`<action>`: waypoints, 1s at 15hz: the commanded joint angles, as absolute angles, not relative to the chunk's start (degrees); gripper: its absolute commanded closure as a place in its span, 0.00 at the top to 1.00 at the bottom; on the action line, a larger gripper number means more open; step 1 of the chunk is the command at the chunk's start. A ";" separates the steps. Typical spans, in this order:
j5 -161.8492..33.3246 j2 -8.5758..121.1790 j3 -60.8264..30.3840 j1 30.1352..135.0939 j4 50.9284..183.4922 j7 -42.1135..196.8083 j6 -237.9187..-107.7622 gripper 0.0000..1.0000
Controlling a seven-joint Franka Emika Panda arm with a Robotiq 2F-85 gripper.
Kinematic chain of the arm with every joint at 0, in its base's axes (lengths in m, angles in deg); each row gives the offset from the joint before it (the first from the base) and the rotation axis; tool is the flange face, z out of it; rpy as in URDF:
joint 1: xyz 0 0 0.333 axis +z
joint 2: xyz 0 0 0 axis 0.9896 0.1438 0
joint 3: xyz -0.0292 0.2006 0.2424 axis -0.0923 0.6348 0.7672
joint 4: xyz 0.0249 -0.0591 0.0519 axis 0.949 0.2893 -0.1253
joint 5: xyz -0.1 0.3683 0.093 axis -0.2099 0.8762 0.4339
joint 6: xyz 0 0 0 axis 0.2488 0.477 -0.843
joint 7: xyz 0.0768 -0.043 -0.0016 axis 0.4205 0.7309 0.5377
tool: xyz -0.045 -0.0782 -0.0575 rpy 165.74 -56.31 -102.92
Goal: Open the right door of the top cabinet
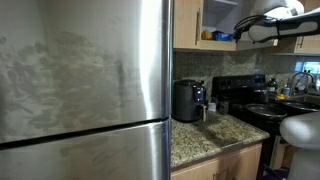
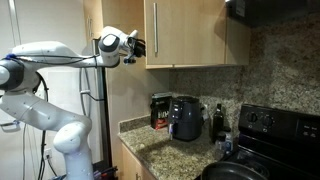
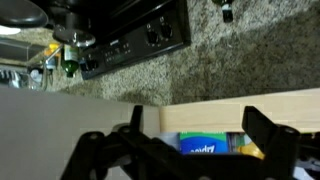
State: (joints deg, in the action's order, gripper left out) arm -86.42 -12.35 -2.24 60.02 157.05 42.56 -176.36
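Note:
The top cabinet (image 1: pixel 187 20) is light-tan wood and stands open; its white inside (image 1: pixel 222 18) holds blue and yellow packs (image 1: pixel 215 35). In an exterior view the right door (image 2: pixel 168 40) shows its tan face, with the silver bar handle (image 2: pixel 155 30) on its left edge. My gripper (image 2: pixel 131 45) is just left of that edge and level with the door's lower part. It also shows at the left end of the arm in an exterior view (image 1: pixel 243 33). In the wrist view the gripper (image 3: pixel 200 140) is open and empty, facing the cabinet's bottom rail (image 3: pixel 230 105) and a blue box (image 3: pixel 205 145).
A steel fridge (image 1: pixel 80 80) fills the near side. On the granite counter (image 1: pixel 205 135) stand a black air fryer (image 2: pixel 186 118), a dark box (image 2: pixel 160 110) and a bottle (image 2: pixel 219 120). A black stove (image 2: pixel 270 125) is beside them, under a hood (image 2: pixel 275 10).

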 commanded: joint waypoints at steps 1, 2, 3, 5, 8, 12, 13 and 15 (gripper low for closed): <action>-90.56 -14.48 -0.39 53.21 156.69 40.12 -183.83 1.00; -91.31 -15.51 -0.44 51.16 156.91 39.22 -185.53 1.00; -91.69 -16.50 -0.27 48.98 157.19 37.85 -186.80 1.00; -92.06 -18.31 -0.99 44.93 157.54 36.41 -188.51 1.00; -90.54 -20.01 -3.26 39.70 158.35 36.03 -190.08 1.00; -87.99 -20.03 -9.28 33.81 160.34 36.88 -191.82 1.00; -86.98 -19.34 -11.22 32.38 160.66 37.19 -192.10 1.00; -84.33 -16.97 -15.68 29.40 160.94 37.51 -192.21 1.00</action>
State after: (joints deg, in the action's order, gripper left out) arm -87.67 -19.63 -10.87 33.93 159.65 36.22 -189.64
